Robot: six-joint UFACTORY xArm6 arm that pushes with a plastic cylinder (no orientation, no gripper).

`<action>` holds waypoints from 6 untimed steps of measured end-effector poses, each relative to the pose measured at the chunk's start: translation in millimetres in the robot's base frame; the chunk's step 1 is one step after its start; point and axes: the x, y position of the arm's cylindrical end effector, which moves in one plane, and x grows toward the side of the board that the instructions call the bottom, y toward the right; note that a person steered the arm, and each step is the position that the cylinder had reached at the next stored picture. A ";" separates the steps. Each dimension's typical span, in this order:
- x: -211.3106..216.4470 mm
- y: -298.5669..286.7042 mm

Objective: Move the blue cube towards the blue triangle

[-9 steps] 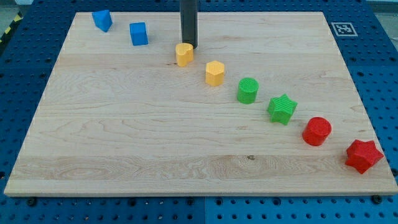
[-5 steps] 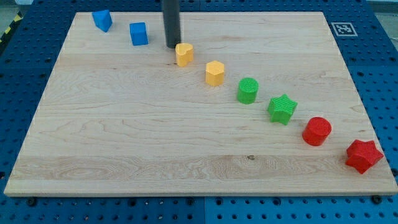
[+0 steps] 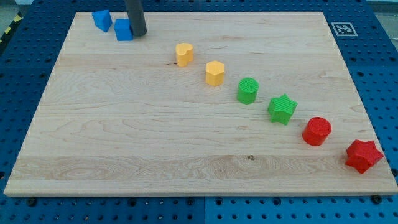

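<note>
Wooden board (image 3: 186,149) on blue pegboard | blue cube (image 3: 123,30) top-left, near blue triangle (image 3: 102,20), slightly apart | my tip (image 3: 138,35) bare, holding nothing, touching cube's right face | advise short, centred leftward push.

Bright, even overhead light, soft short shadows beside the blocks, sharp focus throughout, no glare.

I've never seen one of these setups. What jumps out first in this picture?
A diagonal row of coloured blocks runs from the yellow heart down to the red star at the view's lower right. At the top left, my tip presses against the blue cube, close beside the blue triangle.
</note>
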 end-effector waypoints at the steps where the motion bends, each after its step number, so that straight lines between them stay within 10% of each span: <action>1: 3.5 3.4; 6: 21.7 -36.2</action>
